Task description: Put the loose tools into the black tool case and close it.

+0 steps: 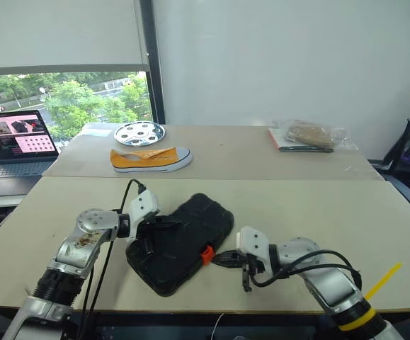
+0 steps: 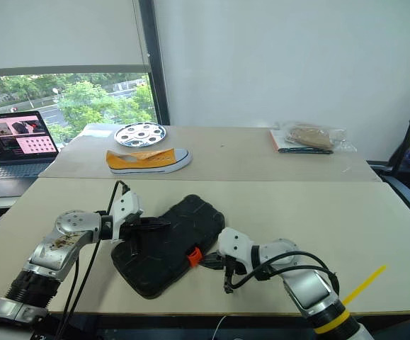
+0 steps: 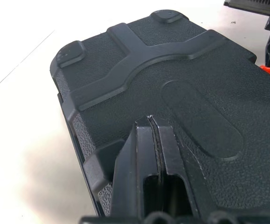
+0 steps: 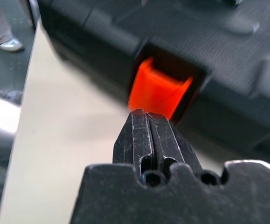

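Observation:
The black tool case (image 1: 187, 241) lies closed on the near table, slanted, its small orange latch (image 1: 206, 253) on the side facing right. My left gripper (image 1: 163, 222) is shut, and its fingertips (image 3: 151, 122) are at the ribbed lid (image 3: 172, 70) about midway along the case, toward its back-left long side. My right gripper (image 1: 217, 259) is also shut and empty. It comes in low from the right, its tip (image 4: 146, 116) right at the orange latch (image 4: 158, 91); whether it touches I cannot tell. The loose tools are out of view.
On the far table lie a yellow-and-white shoe (image 1: 150, 159), a round white dish (image 1: 139, 132) and a clear bag with a brown item (image 1: 307, 136). An open laptop (image 1: 17, 142) stands at the left. A yellow stick (image 1: 382, 281) juts past my right arm.

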Controlling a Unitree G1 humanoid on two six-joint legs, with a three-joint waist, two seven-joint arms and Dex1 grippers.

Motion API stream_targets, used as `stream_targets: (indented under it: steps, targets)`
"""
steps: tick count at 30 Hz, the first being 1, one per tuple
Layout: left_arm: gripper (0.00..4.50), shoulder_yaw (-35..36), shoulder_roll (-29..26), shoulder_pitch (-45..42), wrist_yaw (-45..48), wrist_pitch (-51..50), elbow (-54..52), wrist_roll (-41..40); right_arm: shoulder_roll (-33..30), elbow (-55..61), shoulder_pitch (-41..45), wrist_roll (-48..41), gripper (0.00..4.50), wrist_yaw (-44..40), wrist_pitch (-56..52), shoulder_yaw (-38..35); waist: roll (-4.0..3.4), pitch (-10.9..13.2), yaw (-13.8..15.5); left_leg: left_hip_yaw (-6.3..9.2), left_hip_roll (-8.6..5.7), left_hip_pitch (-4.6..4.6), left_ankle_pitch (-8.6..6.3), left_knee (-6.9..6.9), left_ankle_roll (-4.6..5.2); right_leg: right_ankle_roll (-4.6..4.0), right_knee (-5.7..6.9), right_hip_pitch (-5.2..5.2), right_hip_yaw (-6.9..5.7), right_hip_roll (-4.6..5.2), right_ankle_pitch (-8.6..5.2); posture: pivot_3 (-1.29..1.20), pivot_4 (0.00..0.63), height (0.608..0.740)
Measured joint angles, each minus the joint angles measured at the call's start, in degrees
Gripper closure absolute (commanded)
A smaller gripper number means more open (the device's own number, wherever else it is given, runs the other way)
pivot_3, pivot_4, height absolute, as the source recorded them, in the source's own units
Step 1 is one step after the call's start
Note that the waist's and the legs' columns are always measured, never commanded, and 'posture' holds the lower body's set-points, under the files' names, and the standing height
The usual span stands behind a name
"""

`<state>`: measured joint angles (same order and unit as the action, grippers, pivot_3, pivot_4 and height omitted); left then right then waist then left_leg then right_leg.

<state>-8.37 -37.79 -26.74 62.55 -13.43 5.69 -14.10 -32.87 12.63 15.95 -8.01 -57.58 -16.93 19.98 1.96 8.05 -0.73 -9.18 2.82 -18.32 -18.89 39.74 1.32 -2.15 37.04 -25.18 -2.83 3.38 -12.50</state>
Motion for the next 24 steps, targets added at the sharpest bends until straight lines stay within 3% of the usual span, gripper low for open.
stream_targets:
  steps: [24]
  targets:
    - [4.50, -0.42, -1.00, -0.12, 0.02, -2.08, -0.43, 0.79, 5.23, -5.04, 3.78, 2.38, 4.43, 1.32, 0.05, 1.93, -0.04, -0.02, -0.23, -0.02, 0.08, -0.02, -0.18, -0.06, 0.30, 0.03, 0.00, 0.00, 0.07, 0.05, -0.01, 0.00, 0.150, 0.740]
